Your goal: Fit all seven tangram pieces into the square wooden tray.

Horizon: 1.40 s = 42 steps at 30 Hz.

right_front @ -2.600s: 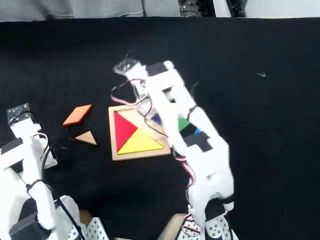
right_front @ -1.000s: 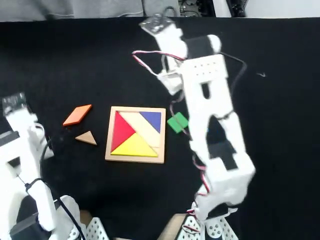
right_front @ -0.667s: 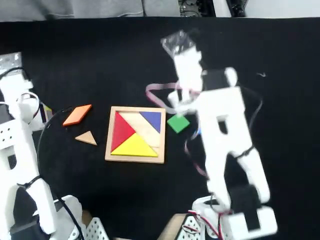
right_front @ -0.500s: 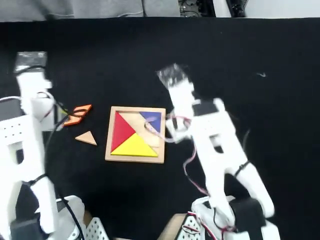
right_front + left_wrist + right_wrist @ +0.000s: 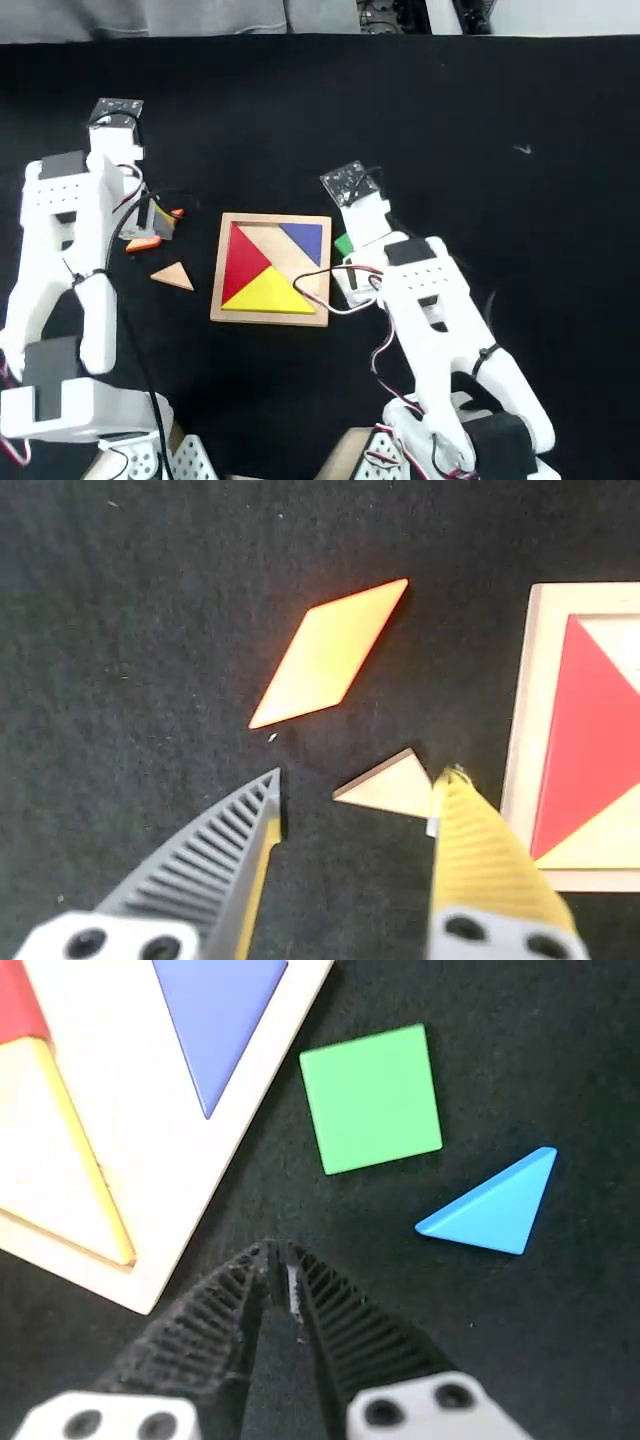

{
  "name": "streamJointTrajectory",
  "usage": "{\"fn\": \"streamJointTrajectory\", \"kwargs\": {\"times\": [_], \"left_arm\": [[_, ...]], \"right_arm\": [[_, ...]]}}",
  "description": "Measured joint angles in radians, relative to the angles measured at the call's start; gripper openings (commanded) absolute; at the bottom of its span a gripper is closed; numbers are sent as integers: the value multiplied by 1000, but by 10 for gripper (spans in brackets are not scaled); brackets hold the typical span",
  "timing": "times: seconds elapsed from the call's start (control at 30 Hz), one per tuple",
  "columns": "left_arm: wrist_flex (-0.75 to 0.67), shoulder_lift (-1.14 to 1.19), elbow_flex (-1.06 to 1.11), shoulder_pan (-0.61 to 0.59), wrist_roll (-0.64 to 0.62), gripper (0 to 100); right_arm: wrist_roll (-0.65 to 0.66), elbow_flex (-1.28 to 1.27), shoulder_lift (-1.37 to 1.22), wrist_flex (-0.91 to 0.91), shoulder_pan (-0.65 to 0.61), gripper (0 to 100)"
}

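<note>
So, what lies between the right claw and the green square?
Only bare black table, seen in the right wrist view, between right claw and green square.

The surface (image 5: 130, 570) is covered in matt black cloth, faintly flecked. The tray (image 5: 272, 319) is made of pale, matt wood. Beside the tray, the orange parallelogram (image 5: 328, 652), green square (image 5: 371, 1097) and light-blue triangle (image 5: 492, 1206) are painted smooth, while the small triangle (image 5: 390, 786) is left as bare wood. Ribbed plastic is seen on the left tool (image 5: 362, 778) and the right tool (image 5: 280, 1252).
</note>
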<state>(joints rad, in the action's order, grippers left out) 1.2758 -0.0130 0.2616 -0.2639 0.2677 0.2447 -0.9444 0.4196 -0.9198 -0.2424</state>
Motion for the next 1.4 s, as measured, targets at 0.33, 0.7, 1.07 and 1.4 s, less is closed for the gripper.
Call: {"fn": "streamJointTrajectory", "kwargs": {"times": [0.33,0.7,1.07,1.4], "left_arm": [[-183,181,-2,86,35,248],[-186,333,-84,46,98,248],[-186,364,-130,26,147,249],[-121,520,-281,17,158,247]], "right_arm": [[0,-6,0,5,0,11],[0,-11,0,5,0,11],[0,-11,0,5,0,11],[0,-34,0,41,0,11]]}}
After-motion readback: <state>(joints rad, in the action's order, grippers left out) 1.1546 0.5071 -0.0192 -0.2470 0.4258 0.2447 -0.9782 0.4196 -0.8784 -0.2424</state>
